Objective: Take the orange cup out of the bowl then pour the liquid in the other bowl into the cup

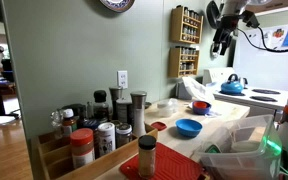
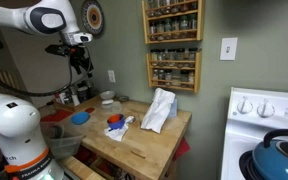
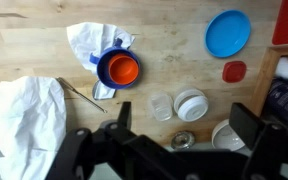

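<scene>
Wooden table (image 3: pixel 174 40) lies well below the raised arm, whose pincer (image 1: pixel 222 42) points straight down, jaws spread wide and empty. The orange cup (image 3: pixel 123 70) sits inside a blue bowl (image 3: pixel 102 70) under the pincer, off to one side in the wrist view. Around it are crumpled white cloth (image 3: pixel 29 115), a second blue bowl (image 3: pixel 228 33) and a small red dish (image 3: pixel 234 71).

Arm (image 2: pixel 39 18) raised high, end effector (image 2: pixel 81 70) pointing straight down, jaws wide apart.

The counter (image 3: pixel 174 40) is pale, matt wood. The cup (image 3: pixel 124 70) and bowl (image 3: pixel 103 68) look like smooth, glossy plastic. The white sheet (image 3: pixel 29 115) is crumpled, perhaps paper.
</scene>
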Available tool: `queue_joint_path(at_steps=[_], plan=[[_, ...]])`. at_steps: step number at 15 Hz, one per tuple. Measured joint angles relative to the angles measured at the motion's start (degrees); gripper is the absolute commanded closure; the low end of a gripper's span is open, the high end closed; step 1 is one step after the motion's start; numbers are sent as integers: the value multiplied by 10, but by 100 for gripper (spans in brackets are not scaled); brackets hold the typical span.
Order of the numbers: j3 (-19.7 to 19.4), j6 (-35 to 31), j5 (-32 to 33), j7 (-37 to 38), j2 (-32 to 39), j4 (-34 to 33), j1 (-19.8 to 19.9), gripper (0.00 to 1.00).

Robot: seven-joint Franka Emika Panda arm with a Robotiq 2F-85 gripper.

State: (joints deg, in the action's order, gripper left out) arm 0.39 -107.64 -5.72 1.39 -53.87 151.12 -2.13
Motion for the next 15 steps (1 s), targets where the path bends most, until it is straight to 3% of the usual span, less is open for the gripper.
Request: queue_joint_path(at_steps=[9, 15], plan=[[4, -5, 12, 0, 14, 3, 3, 0], [23, -130, 55, 0, 121, 44, 8, 0]])
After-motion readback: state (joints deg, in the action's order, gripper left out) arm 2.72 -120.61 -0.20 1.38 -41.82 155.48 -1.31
